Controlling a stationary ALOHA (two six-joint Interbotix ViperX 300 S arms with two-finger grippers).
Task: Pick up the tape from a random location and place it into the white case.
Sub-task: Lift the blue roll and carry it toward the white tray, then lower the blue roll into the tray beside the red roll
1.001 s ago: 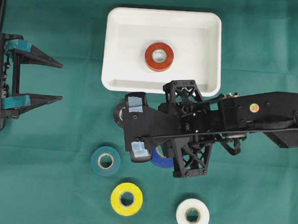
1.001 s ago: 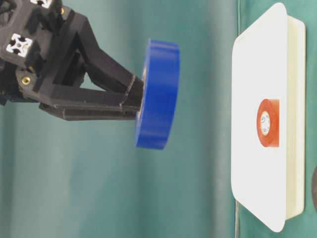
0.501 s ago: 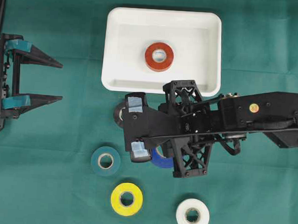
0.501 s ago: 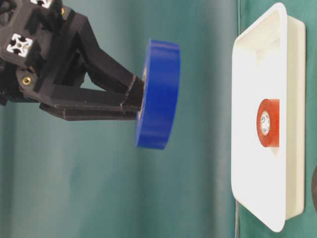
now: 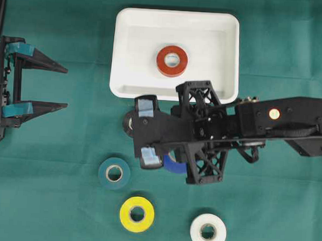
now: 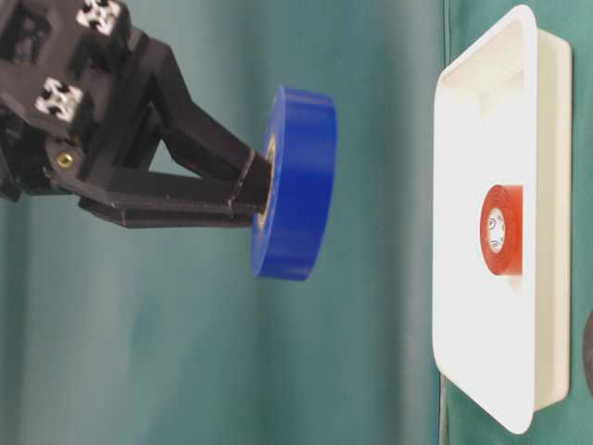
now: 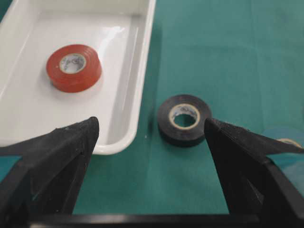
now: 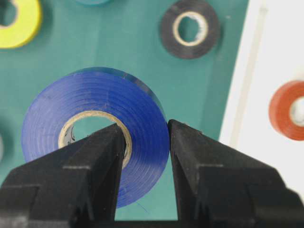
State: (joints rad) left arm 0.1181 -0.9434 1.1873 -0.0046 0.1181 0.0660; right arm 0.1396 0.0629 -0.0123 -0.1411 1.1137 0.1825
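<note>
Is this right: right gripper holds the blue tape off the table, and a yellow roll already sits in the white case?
Not quite. The roll in the white case is red, per the overhead view; the yellow roll lies on the table. The right gripper does hold the blue tape aloft.

Overhead looks straight down on everything. The table-level view, turned sideways, sits close beside the right gripper. Each wrist camera peers between its own fingers; all share the case.

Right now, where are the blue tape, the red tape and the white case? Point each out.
blue tape (image 8: 142, 118): right wrist view, the roll's flat face.
red tape (image 5: 171, 61): overhead view, the roll's top ring.
white case (image 5: 119, 88): overhead view, the bare floor near its lower left corner.
</note>
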